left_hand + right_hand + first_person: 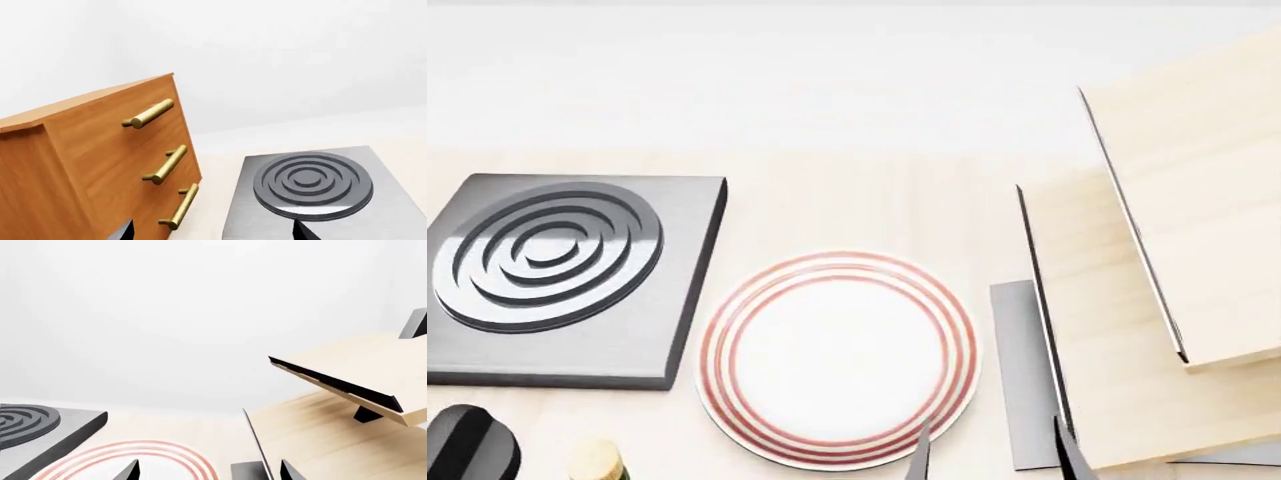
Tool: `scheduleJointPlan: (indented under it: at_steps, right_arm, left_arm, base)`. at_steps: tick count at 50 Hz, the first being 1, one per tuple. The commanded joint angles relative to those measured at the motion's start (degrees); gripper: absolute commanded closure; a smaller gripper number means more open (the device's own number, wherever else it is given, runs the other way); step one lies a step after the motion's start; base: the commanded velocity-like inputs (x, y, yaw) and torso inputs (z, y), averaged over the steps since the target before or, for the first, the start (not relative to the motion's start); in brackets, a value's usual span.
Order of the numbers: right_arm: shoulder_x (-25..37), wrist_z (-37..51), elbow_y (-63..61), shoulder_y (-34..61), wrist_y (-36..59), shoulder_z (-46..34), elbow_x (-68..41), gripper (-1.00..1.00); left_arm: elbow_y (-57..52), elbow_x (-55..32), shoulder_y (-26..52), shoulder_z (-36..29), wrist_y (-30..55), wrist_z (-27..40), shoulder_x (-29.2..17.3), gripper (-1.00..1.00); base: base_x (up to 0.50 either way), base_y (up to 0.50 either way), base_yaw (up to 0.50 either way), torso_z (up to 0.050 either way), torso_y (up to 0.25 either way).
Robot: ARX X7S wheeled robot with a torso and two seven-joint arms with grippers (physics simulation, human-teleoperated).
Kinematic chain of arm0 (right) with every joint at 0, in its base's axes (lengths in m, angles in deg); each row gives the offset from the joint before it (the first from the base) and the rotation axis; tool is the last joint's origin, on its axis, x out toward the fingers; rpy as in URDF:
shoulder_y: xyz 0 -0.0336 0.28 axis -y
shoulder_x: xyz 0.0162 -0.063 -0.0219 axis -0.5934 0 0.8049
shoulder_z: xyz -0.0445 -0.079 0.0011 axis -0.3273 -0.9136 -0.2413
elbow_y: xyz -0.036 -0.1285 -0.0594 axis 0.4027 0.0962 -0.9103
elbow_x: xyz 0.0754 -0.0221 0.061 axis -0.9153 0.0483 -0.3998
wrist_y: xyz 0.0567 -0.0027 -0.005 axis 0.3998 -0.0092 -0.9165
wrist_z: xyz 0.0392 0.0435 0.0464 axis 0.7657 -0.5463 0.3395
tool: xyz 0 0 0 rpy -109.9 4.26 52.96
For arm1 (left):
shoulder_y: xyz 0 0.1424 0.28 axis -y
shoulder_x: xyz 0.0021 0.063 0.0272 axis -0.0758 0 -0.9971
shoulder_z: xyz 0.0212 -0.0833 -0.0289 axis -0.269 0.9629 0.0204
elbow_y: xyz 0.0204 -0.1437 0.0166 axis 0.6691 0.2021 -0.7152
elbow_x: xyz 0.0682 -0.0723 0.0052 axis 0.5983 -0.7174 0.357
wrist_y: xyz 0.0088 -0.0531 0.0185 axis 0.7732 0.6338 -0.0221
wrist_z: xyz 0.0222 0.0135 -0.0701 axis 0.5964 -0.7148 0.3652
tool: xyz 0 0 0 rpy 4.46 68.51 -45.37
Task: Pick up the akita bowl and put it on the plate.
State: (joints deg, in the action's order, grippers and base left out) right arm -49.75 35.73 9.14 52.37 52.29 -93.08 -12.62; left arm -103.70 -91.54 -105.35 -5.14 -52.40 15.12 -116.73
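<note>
The akita bowl is out of view in all three frames. The plate (838, 358), white with thin red rings, lies flat on the light wooden table in front of me; part of its rim also shows in the right wrist view (143, 456). My right gripper (997, 462) hangs at the plate's near right edge, open and with nothing between its fingers (210, 474). My left gripper (213, 235) is open and empty too, hovering between a wooden cabinet and the stove burner.
A square dark stove burner (554, 275) with grey rings sits left of the plate. A light wooden rack (1174, 250) with tilted boards stands at the right. A drawer cabinet (93, 160) with brass handles shows beside the burner (313, 182). A dark rounded object (467, 445) and a cork-topped bottle (594, 460) are at the near left.
</note>
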Motion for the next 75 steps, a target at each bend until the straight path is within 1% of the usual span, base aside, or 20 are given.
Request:
scheduleJointPlan:
  at_steps: [1, 3, 15, 17, 19, 24, 27, 29, 31, 32, 39, 47, 51, 53, 59, 61, 62, 65, 72, 75]
  right_arm:
    - [-0.5, -0.2, 3.5, 1.3, -0.6, -0.6, -0.1, -1.0]
    - [-0.7, -0.2, 4.4, 1.7, -0.7, -0.8, 0.1, -1.0]
    - [-1.4, -0.3, 9.4, 3.6, -1.5, -1.2, -0.1, -1.0]
    - [-1.5, -0.2, 9.8, 3.8, -1.4, -1.3, -0.1, -1.0]
    - [-1.6, -0.2, 10.1, 3.9, -1.5, -1.4, -0.2, -1.0]
    - [-1.7, -0.2, 11.0, 4.3, -1.5, -1.7, -0.1, -1.0]
    - [-1.8, -0.2, 11.4, 4.4, -1.5, -2.0, 0.0, -1.0]
    - [-1.8, -0.2, 11.6, 4.5, -1.5, -2.2, 0.2, -1.0]
    - [-1.8, -0.2, 11.7, 4.6, -1.6, -2.2, 0.0, -1.0]
    - [-1.8, -0.2, 12.3, 4.7, -1.7, -2.2, 0.1, -1.0]
    - [-2.1, -0.2, 13.9, 5.3, -2.1, -2.7, 0.2, -1.0]
    - [-2.3, -0.2, 15.6, 5.9, -2.5, -3.1, 0.3, -1.0]
    - [-2.4, -0.2, 16.4, 6.1, -2.8, -3.3, 0.3, -1.0]
    - [-2.4, -0.2, 16.6, 6.1, -2.9, -3.5, 0.4, -1.0]
    - [-2.5, -0.1, 17.8, 6.6, -3.1, -3.8, 0.5, -1.0]
    - [-2.5, -0.1, 17.8, 6.6, -3.1, -3.8, 0.5, -1.0]
    - [-2.5, -0.1, 18.1, 6.6, -3.2, -3.9, 0.5, -1.0]
    - [-2.5, -0.1, 18.3, 6.7, -3.1, -4.0, 0.4, -1.0]
    - [-2.6, 0.0, 18.6, 7.0, -2.9, -4.3, 0.4, -1.0]
    - [-2.6, 0.0, 19.0, 7.1, -3.0, -4.4, 0.4, -1.0]
  left_arm:
    - [4.6, -5.8, 1.4, 0.6, 4.4, -1.2, -2.3, -1.0]
    - [5.3, -6.1, 2.1, 0.4, 6.2, 0.5, -3.0, -1.0]
    - [6.6, -12.2, 2.4, 3.1, 10.4, 0.2, -5.0, -1.0]
    - [7.1, -15.9, 2.1, 5.0, 12.6, -0.1, -5.7, -1.0]
    - [6.8, -15.7, 1.4, 5.5, 13.7, 0.5, -6.6, -1.0]
    - [7.6, -21.8, 0.6, 8.1, 18.2, 0.3, -8.9, -1.0]
    - [6.6, -22.9, -0.4, 9.2, 20.2, 1.2, -10.1, -1.0]
    - [6.5, -25.3, -0.3, 10.2, 21.7, 2.2, -10.6, -1.0]
    - [7.1, -30.5, 0.0, 11.9, 23.5, 2.9, -11.1, -1.0]
    - [7.1, -32.0, -0.7, 11.8, 25.2, 3.3, -12.3, -1.0]
    - [7.8, -37.1, -1.5, 14.0, 28.2, 3.5, -14.5, -1.0]
    - [10.9, -46.1, -2.5, 18.2, 32.9, 7.3, -18.5, -1.0]
    - [11.8, -46.5, -3.4, 19.8, 34.8, 7.0, -19.9, -1.0]
    - [12.9, -49.4, -3.7, 21.3, 35.7, 7.9, -20.4, -1.0]
    - [13.7, -51.9, -5.0, 25.2, 39.1, 7.9, -22.2, -1.0]
    - [13.7, -52.0, -5.0, 25.3, 39.1, 8.0, -22.2, -1.0]
    - [15.0, -53.5, -5.7, 27.9, 41.2, 7.7, -23.1, -1.0]
    - [16.3, -53.3, -6.6, 28.7, 43.0, 6.3, -23.6, -1.0]
    - [18.9, -55.6, -8.6, 33.0, 47.5, 7.5, -25.5, -1.0]
    - [19.6, -55.3, -9.3, 33.2, 48.3, 7.7, -26.1, -1.0]
  base:
    - [0.0, 0.0, 0.0, 0.0, 0.0]
    - [0.0, 0.0, 0.0, 0.0, 0.0]
    - [0.0, 0.0, 0.0, 0.0, 0.0]
    - [0.0, 0.0, 0.0, 0.0, 0.0]
    - [0.0, 0.0, 0.0, 0.0, 0.0]
    - [0.0, 0.0, 0.0, 0.0, 0.0]
    - [0.0, 0.0, 0.0, 0.0, 0.0]
    - [0.0, 0.0, 0.0, 0.0, 0.0]
    - [0.0, 0.0, 0.0, 0.0, 0.0]
    - [0.0, 0.0, 0.0, 0.0, 0.0]
    - [0.0, 0.0, 0.0, 0.0, 0.0]
    - [0.0, 0.0, 0.0, 0.0, 0.0]
    - [0.0, 0.0, 0.0, 0.0, 0.0]
    - [0.0, 0.0, 0.0, 0.0, 0.0]
    - [0.0, 0.0, 0.0, 0.0, 0.0]
    - [0.0, 0.0, 0.0, 0.0, 0.0]
    - [0.0, 0.0, 0.0, 0.0, 0.0]
    - [0.0, 0.0, 0.0, 0.0, 0.0]
    - [0.0, 0.0, 0.0, 0.0, 0.0]
    - [0.0, 0.0, 0.0, 0.0, 0.0]
